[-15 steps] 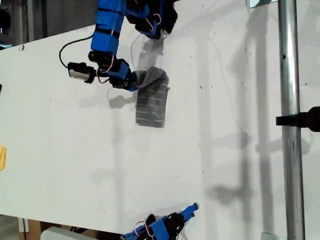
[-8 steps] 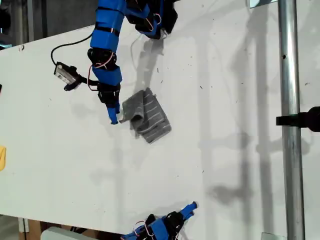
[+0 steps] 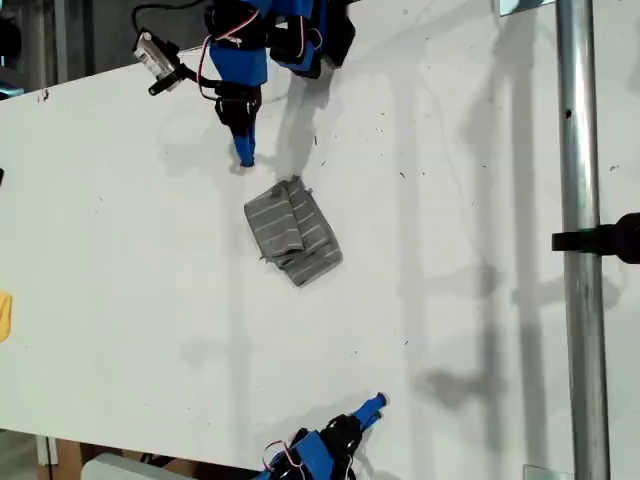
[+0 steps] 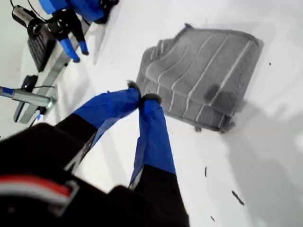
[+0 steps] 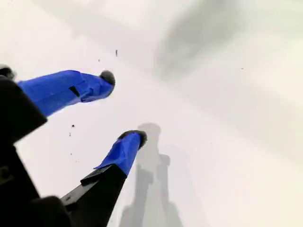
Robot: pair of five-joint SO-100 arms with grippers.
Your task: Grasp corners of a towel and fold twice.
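Observation:
The towel (image 3: 293,232) lies folded into a small, slightly askew bundle on the white table, with one folded layer on top; it also shows in the first wrist view as the towel (image 4: 203,75). Its corners stick out and can be plainly seen. My first gripper (image 3: 245,155) hovers just beyond the towel toward the exterior view's top, shut with nothing between its fingertips (image 4: 150,99). My second gripper (image 3: 372,405) sits at the exterior view's bottom edge, far from the towel. It is open over bare table, as my second gripper (image 5: 123,108) shows.
A metal pole (image 3: 577,250) with a black clamp (image 3: 605,240) runs down the exterior view's right side. A yellow object (image 3: 5,315) sits at the exterior view's left edge. The table's edge slants across the exterior view's upper left.
My first gripper let go of the towel and drew back toward the exterior view's top. The towel settled flat and folded. My second gripper shifted slightly.

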